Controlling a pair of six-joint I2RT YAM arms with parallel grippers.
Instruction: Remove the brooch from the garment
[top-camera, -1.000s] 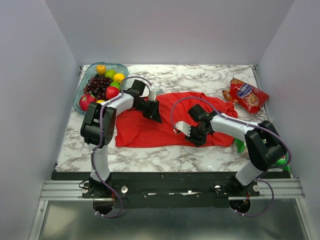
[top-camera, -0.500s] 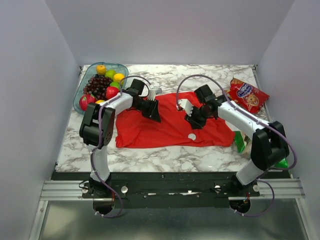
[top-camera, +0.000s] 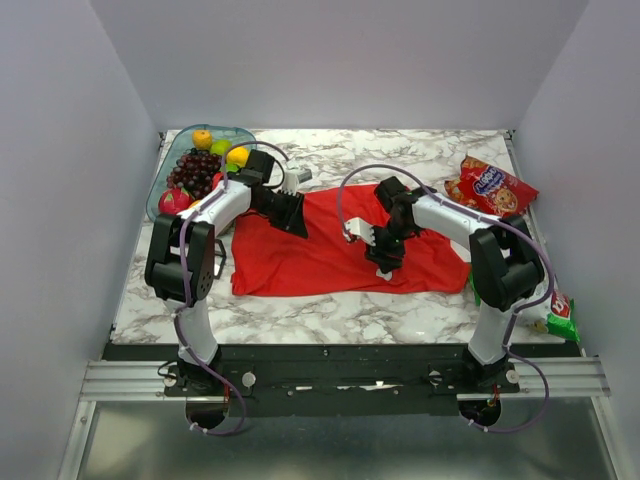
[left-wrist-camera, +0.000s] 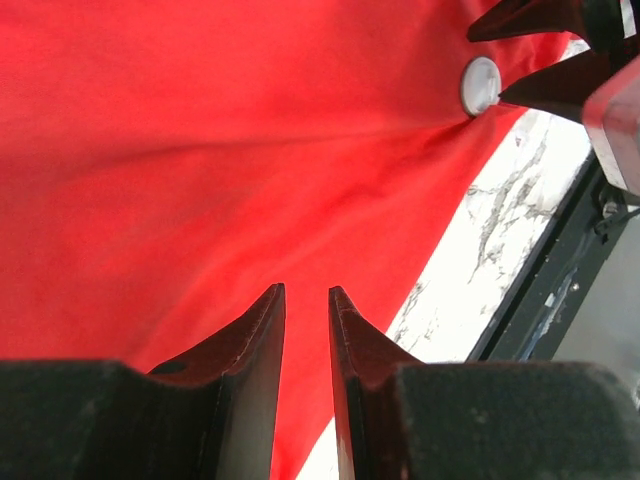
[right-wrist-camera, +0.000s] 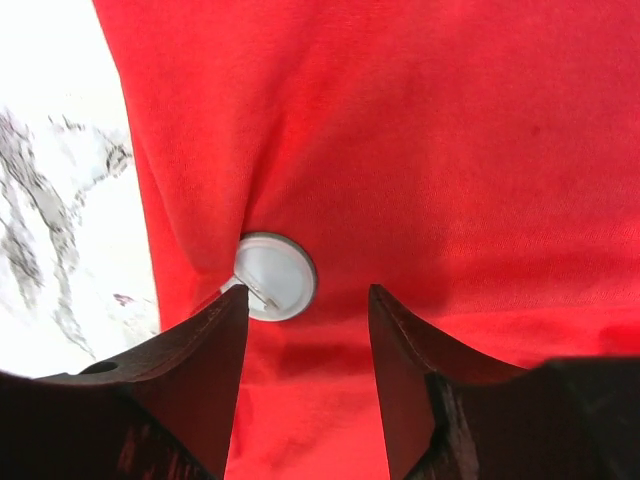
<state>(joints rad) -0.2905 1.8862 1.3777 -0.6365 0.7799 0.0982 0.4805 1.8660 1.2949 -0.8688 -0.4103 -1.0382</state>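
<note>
The red T-shirt (top-camera: 320, 255) lies spread on the marble table. The small whitish round brooch (right-wrist-camera: 273, 277) is pinned near the shirt's front hem, with the cloth puckered around it. It also shows in the left wrist view (left-wrist-camera: 480, 85). In the top view my right gripper partly hides it. My right gripper (right-wrist-camera: 308, 292) (top-camera: 385, 258) is open just above the shirt, and the brooch is beside its left fingertip (right-wrist-camera: 225, 310). My left gripper (left-wrist-camera: 304, 290) (top-camera: 290, 212) is over the shirt's upper left part. Its jaws stand a narrow gap apart with nothing between them.
A glass bowl of fruit (top-camera: 168, 192) stands at the back left, close to my left arm. A red snack bag (top-camera: 492, 188) lies at the back right. A green packet (top-camera: 558, 320) lies at the right front edge. The black rail (top-camera: 340, 352) runs along the table's near edge.
Half a second ago my right gripper was raised farther back with the brooch exposed; it has come back down over the brooch. My left gripper has shifted slightly back and left.
</note>
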